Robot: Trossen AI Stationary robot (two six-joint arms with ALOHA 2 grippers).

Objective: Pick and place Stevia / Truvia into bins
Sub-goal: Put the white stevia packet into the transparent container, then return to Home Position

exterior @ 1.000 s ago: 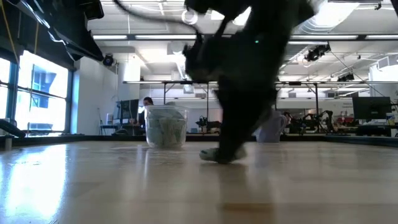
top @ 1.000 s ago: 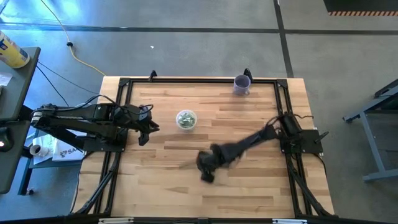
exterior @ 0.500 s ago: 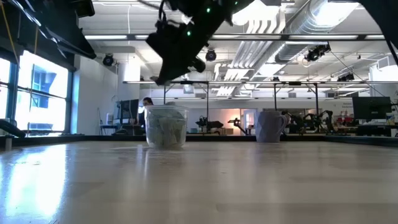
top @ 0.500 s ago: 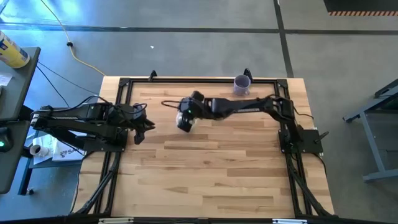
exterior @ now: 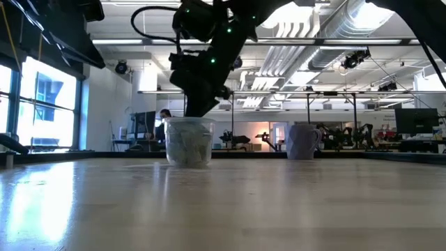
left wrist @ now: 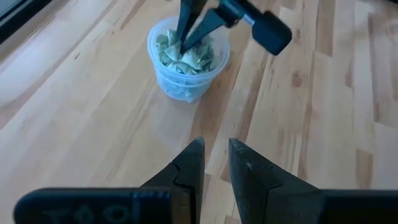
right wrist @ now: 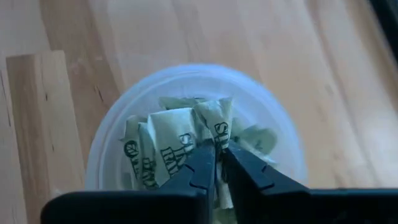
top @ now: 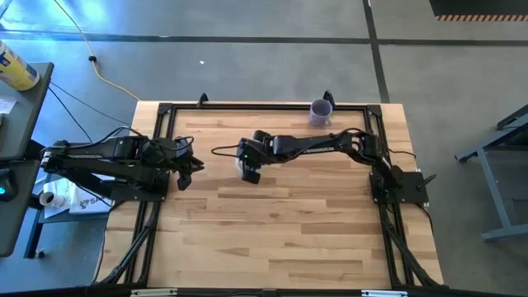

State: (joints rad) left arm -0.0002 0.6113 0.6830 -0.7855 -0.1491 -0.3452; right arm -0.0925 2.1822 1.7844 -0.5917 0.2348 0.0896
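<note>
Packets [right wrist: 180, 146] fill the cup [right wrist: 112, 149] directly beneath the right pincer [right wrist: 216, 163], whose tips stand nearly together.

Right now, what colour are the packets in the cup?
Pale green with dark green print; the packets in the cup show best in the right wrist view.

We look straight down past our right tool [right wrist: 216, 163] into a small round translucent whitish plastic cup [right wrist: 112, 146] standing on the pale wooden plank tabletop [right wrist: 56, 37]. The cup is packed with crumpled green-and-white paper sweetener packets [right wrist: 168, 143]. Our two dark fingers [right wrist: 200, 167] stand nearly together, a narrow gap between them, their tips pressed down among the packets at the middle of the cup.
</note>
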